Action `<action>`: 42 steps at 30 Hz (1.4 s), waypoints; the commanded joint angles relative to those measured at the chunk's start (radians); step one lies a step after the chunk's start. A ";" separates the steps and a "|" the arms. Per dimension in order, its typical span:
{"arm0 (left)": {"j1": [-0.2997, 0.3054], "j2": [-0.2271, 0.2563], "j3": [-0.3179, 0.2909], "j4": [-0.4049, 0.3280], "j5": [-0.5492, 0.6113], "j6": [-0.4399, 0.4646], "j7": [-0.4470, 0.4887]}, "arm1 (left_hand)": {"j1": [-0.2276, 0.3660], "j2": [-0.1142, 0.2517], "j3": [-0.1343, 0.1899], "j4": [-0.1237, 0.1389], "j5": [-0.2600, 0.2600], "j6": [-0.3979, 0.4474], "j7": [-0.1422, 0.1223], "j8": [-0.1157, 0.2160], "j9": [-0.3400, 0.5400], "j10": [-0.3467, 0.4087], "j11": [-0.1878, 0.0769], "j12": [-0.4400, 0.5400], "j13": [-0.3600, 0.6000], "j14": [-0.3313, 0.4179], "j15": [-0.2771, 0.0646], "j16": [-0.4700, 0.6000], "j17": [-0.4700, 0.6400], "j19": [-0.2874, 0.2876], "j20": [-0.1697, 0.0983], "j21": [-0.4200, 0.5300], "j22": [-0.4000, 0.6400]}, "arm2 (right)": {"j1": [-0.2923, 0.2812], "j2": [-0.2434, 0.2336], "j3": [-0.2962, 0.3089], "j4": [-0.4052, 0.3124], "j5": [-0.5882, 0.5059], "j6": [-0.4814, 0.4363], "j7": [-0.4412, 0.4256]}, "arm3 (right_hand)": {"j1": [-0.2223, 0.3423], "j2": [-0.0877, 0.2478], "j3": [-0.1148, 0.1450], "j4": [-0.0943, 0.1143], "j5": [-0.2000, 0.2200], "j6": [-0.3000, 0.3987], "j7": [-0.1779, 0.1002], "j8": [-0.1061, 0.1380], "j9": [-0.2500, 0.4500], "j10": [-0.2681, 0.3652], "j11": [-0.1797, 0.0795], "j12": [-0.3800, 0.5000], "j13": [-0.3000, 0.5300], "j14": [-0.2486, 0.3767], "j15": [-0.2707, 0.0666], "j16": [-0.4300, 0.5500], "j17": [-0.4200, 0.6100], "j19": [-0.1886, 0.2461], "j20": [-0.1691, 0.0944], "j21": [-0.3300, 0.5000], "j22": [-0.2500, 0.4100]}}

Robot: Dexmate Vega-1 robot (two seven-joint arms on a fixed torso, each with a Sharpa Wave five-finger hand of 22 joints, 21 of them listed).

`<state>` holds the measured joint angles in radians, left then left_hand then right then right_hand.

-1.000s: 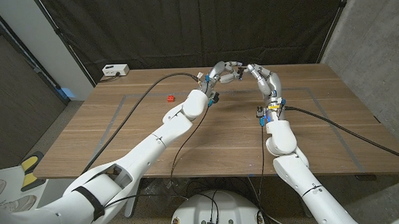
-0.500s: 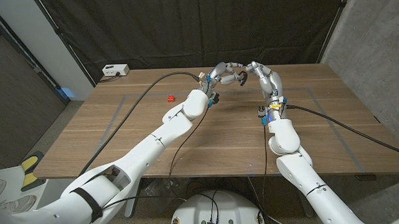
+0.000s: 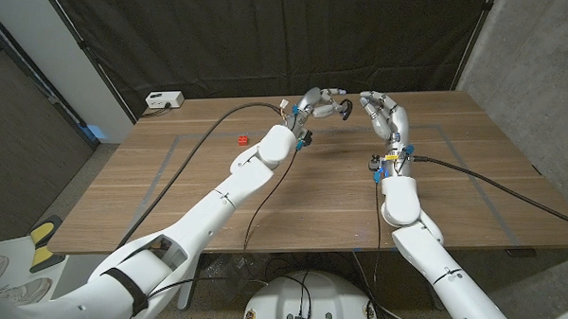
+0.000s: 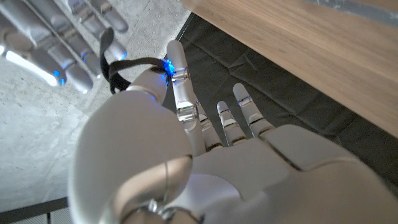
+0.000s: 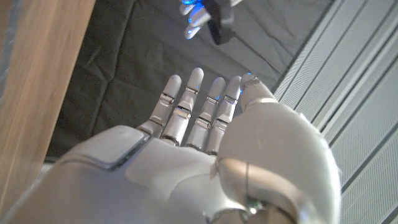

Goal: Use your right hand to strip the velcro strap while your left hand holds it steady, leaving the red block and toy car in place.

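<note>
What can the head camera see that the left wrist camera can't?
The head view alone takes in the red block on the wooden table, a white box at the table's far edge, and both arms whole. The left wrist view alone gives a close look at the black velcro strap pinched by the left hand. Both show the left hand, the strap, the right hand and the table.

Your right hand (image 5: 186,143) shows from behind, fingers (image 5: 198,99) partly bent and slightly apart, holding nothing. Beyond the fingertips hangs the dark velcro strap (image 5: 219,20), apart from them. The wooden table (image 5: 34,81) runs beside the hand.
</note>
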<state>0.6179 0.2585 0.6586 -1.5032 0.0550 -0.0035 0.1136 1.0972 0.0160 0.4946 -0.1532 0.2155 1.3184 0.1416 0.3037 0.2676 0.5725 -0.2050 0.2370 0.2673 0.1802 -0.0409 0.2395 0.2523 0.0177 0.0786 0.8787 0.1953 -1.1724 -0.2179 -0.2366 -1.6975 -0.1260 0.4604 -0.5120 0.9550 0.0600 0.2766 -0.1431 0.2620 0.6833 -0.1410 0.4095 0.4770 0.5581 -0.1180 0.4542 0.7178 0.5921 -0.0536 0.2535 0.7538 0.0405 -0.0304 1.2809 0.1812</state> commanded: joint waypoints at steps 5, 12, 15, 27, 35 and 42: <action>-0.023 -0.066 -0.051 0.086 -0.273 0.046 -0.123 | 0.018 0.000 0.015 -0.004 0.004 0.002 0.020 0.012 0.008 0.011 0.002 0.008 0.004 0.005 -0.070 -0.004 0.002 -0.002 0.001 0.007 -0.001 | -0.038 0.166 0.037 0.032 -0.947 -0.285 -0.605 | -0.018 -0.040 -0.011 0.004 -0.008 -0.009 -0.006 -0.024 -0.025 0.003 -0.004 -0.018 -0.021 0.018 -0.165 -0.004 -0.016 0.026 0.001 -0.008 -0.002; -0.029 -0.084 -0.069 0.099 -0.384 0.099 -0.157 | 0.024 -0.001 0.022 -0.007 0.002 0.006 0.022 0.017 0.013 0.024 0.006 0.014 0.005 0.004 -0.071 -0.006 0.001 -0.004 -0.001 0.010 -0.001 | -0.065 0.410 0.222 0.057 -1.318 -0.220 -0.605 | -0.013 -0.068 -0.005 -0.007 -0.009 -0.078 -0.007 -0.081 -0.058 -0.037 -0.009 -0.056 -0.052 0.004 -0.172 -0.014 -0.025 0.041 -0.010 -0.026 -0.005; -0.033 -0.091 -0.075 0.106 -0.433 0.120 -0.180 | 0.025 -0.002 0.024 -0.008 0.001 0.006 0.024 0.019 0.015 0.027 0.005 0.016 0.005 0.005 -0.071 -0.007 0.001 -0.004 -0.002 0.011 -0.001 | -0.067 0.429 0.235 0.060 -1.387 -0.247 -0.605 | -0.019 -0.084 -0.006 -0.007 -0.010 -0.102 -0.002 -0.100 -0.068 -0.061 -0.010 -0.068 -0.059 -0.006 -0.171 -0.020 -0.028 0.047 -0.014 -0.034 -0.006; -0.084 -0.089 -0.058 0.131 -0.523 0.179 -0.262 | 0.034 -0.013 0.036 -0.015 0.005 0.020 0.040 0.033 0.025 0.034 0.010 0.021 0.007 0.004 -0.067 -0.011 -0.001 -0.008 0.001 0.015 -0.001 | -0.044 0.348 0.183 0.072 -1.418 -0.335 -0.605 | -0.058 -0.126 -0.032 0.008 0.026 -0.061 -0.048 -0.110 -0.097 -0.025 -0.046 -0.057 -0.073 0.038 -0.179 -0.006 -0.027 0.091 -0.035 -0.052 -0.004; -0.133 -0.087 -0.042 0.151 -0.566 0.253 -0.328 | 0.037 -0.023 0.049 -0.019 0.014 0.031 0.051 0.045 0.034 0.027 0.015 0.020 0.007 -0.004 -0.048 -0.017 -0.001 -0.021 0.009 0.016 -0.001 | -0.041 0.312 0.151 0.056 -1.419 -0.388 -0.605 | -0.049 -0.133 -0.033 0.005 0.043 -0.047 -0.058 -0.111 -0.105 -0.015 -0.053 -0.054 -0.076 0.051 -0.180 -0.004 -0.027 0.101 -0.045 -0.056 -0.003; -0.163 -0.081 -0.027 0.156 -0.594 0.318 -0.383 | 0.044 -0.038 0.061 -0.025 0.025 0.044 0.060 0.060 0.043 0.026 0.029 0.022 0.007 -0.007 -0.039 -0.020 -0.002 -0.030 0.018 0.017 -0.001 | -0.037 0.348 0.177 0.056 -1.426 -0.353 -0.605 | -0.043 -0.140 -0.040 0.005 0.063 -0.054 -0.069 -0.121 -0.113 -0.001 -0.064 -0.049 -0.078 0.073 -0.181 0.004 -0.024 0.112 -0.056 -0.061 -0.001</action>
<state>0.5036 0.1716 0.6110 -1.3610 -0.4451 0.1785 -0.1411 1.1382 -0.0090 0.5442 -0.1752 0.2306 1.3547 0.1923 0.3522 0.3045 0.5946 -0.1874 0.2517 0.2720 0.1763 -0.0372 0.2241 0.2507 -0.0028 0.0915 0.8914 0.1934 -1.2192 0.1180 -0.0645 -1.6321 -1.4782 0.1137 -1.1128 0.9068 -0.0668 0.2412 -0.1377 0.3165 0.6309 -0.2053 0.2933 0.3662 0.5428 -0.1843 0.3972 0.6391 0.6524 -0.0621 0.2518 0.7252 0.1405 -0.0342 1.2266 0.1749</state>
